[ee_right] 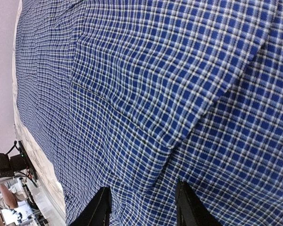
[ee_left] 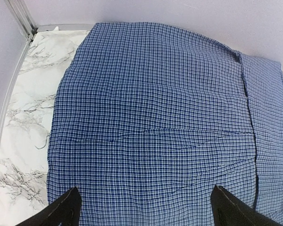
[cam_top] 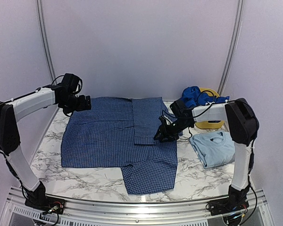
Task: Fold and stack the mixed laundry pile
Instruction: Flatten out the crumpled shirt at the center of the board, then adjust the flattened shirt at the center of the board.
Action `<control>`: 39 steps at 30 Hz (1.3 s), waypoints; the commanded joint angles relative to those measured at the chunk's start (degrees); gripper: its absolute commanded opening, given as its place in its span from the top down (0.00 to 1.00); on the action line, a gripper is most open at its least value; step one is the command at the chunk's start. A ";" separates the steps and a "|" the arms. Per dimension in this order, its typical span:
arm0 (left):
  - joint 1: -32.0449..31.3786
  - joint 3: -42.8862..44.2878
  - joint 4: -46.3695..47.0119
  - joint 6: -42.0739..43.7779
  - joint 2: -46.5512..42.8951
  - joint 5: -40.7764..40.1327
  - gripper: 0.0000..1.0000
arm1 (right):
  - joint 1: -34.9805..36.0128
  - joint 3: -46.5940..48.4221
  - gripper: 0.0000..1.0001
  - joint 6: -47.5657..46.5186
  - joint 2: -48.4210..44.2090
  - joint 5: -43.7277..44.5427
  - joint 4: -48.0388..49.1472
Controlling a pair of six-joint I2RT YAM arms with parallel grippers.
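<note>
The navy-and-white check shirt (cam_top: 113, 136) lies spread flat over the middle of the marble table, with one flap folded in along its right side. My left gripper (cam_top: 85, 102) hovers at the shirt's far left corner. Its jaws are wide open above the cloth (ee_left: 151, 117) and hold nothing (ee_left: 145, 188). My right gripper (cam_top: 162, 135) is down on the shirt's right part. Its fingers stand partly apart (ee_right: 141, 186), straddling the corner of the folded flap (ee_right: 179, 136). A pale sky-blue T-shirt (cam_top: 214, 148) lies folded at the right. A royal-blue piece (cam_top: 194, 96) sits bunched at the back right.
A small yellow basket (cam_top: 210, 124) stands at the back right under the royal-blue cloth, behind my right forearm. Bare marble (cam_top: 47, 160) shows left of the shirt and along the near edge. White walls close in the back and sides.
</note>
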 commanded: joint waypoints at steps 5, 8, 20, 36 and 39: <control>0.08 -1.49 -0.32 0.56 -1.01 -2.32 0.01 | 1.49 1.96 0.75 3.84 3.02 -3.64 6.02; 0.08 -1.84 -0.31 0.14 -1.13 -2.58 0.01 | 1.50 2.15 0.86 4.47 2.65 -5.09 6.16; -0.20 -5.40 0.36 -2.81 -5.20 -1.78 0.01 | -9.38 37.77 1.00 14.35 12.39 -6.68 25.27; -18.24 -25.24 17.39 11.53 -20.87 6.85 0.01 | -13.22 25.96 0.17 5.10 2.76 -11.27 20.57; -27.84 -32.31 19.56 16.47 -24.66 7.77 0.01 | -12.28 19.28 0.17 -0.62 -5.42 -8.89 14.77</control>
